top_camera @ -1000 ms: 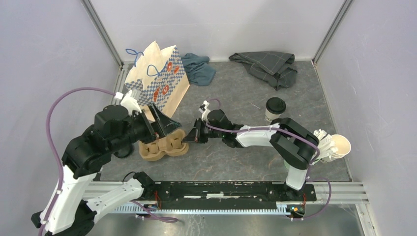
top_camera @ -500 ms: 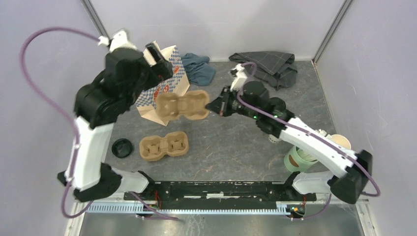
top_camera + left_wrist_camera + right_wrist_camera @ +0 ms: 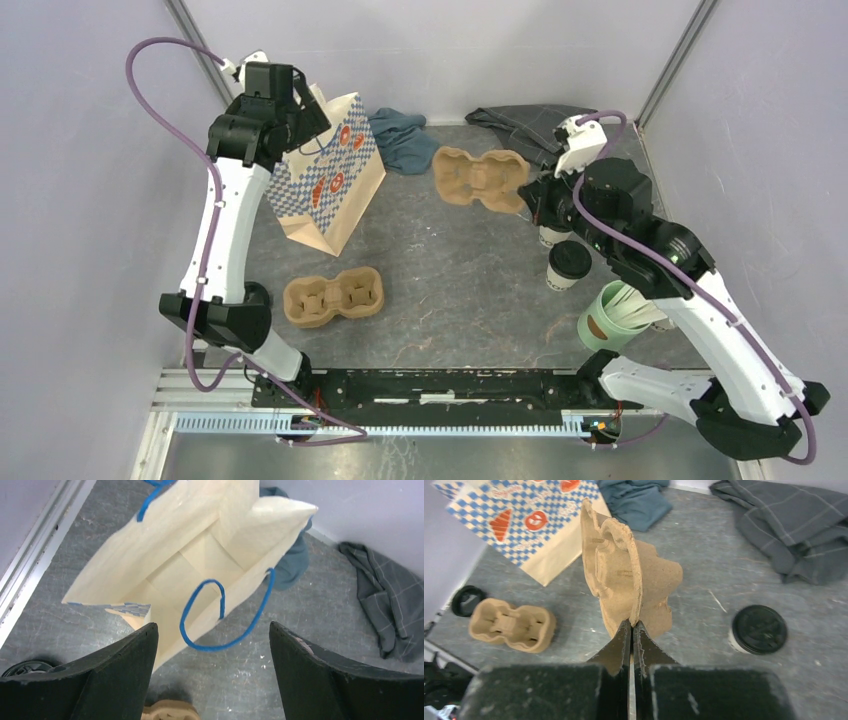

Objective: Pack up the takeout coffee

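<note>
Left arm is up tall, rising straight from its base at the near left and folding over at the far-left corner, and the left gripper (image 3: pixel 212 630) points down over the open mouth of the paper bag (image 3: pixel 325 190). From the left wrist, both black fingers (image 3: pixel 125 665) stand spread wide on either side of the bag's blue handle (image 3: pixel 220 625), nothing between them and nothing touched. Over on the right, the arm climbs from the near-right corner and leans in toward the far middle of the table, with its wrist turned to the left. The right gripper (image 3: pixel 631 626) is pinched tight on the rim of a pulp carrier (image 3: pixel 480 178), fingers pressed flat together on that thin edge. The carrier hangs clear of the table beyond the fingertips, out over the grey surface beside the blue cloth (image 3: pixel 405 140). The takeout coffee (image 3: pixel 567 262) stands upright on the table, black lid on, right beside that forearm on the near side. It sits between the held carrier and the mint-green cup (image 3: pixel 612 318), and neither gripper is on it. From the right wrist it shows lower right, apart from the carrier. A second carrier (image 3: pixel 333 298) lies flat on the near left, with a loose black lid (image 3: pixel 468 600) just to the left of it. A grey cloth (image 3: pixel 794 525) is bunched at the far side.
</note>
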Robot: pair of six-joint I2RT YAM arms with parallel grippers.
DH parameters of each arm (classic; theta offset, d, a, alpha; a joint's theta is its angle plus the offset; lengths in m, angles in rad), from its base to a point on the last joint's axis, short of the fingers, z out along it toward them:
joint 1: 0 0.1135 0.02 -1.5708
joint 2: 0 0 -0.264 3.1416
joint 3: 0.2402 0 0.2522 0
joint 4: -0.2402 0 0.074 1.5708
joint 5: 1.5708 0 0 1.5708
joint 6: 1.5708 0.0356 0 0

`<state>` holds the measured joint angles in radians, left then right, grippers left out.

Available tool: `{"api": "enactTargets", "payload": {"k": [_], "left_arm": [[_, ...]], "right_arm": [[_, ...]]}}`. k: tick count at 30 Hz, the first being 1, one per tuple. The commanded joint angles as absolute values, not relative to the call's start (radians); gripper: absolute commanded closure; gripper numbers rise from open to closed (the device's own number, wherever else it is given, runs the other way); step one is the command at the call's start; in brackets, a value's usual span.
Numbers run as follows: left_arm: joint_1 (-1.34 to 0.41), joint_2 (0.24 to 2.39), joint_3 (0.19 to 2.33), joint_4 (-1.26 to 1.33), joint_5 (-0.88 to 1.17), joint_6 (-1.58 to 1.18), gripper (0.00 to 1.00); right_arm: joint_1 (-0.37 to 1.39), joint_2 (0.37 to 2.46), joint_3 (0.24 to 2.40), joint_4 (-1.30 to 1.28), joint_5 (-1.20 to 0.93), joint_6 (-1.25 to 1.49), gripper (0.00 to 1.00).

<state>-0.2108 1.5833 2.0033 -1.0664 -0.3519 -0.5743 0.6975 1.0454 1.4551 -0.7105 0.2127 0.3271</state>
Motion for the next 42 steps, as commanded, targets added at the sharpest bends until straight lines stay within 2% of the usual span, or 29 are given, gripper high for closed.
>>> {"api": "enactTargets", "payload": {"k": [1,9,12,16,19,22,25,36,42], "left_arm": [[-0.19,1.564,1.943,-0.948,-0.339,-0.52,0.16],[-0.181,1.58,1.841,-0.875,-0.31,-0.494,0.29],[-0.176,1.593,1.844,-0.864,-0.274,-0.477,0.5],[-0.178,1.562,1.833,-0.811,-0.12,-0.452,0.82],[-0.179,1.548,1.83,-0.792,0.059,-0.451,0.97],[-0.197,1.544,1.827,-0.765,0.3,-0.461,0.98],[-0.268,1.528,1.834,-0.75,0.407,-0.444,0.98],[-0.532,1.465,1.733,-0.72,0.546,-0.414,0.98],[-0.639,1.4,1.612,-0.696,0.522,-0.433,0.98]], "right_arm": [[0.695,1.017,1.462,-0.8,0.328,0.243,1.0],[0.693,1.044,1.54,-0.779,0.348,0.185,1.0],[0.693,1.045,1.551,-0.775,0.351,0.183,1.0],[0.693,1.026,1.552,-0.786,0.362,0.203,1.0],[0.694,1.005,1.566,-0.797,0.378,0.209,1.0],[0.693,1.0,1.604,-0.831,0.402,0.203,1.0],[0.693,0.99,1.628,-0.855,0.419,0.197,1.0],[0.693,0.941,1.652,-0.908,0.417,0.237,1.0],[0.692,0.999,1.791,-0.97,0.408,0.226,1.0]]}}
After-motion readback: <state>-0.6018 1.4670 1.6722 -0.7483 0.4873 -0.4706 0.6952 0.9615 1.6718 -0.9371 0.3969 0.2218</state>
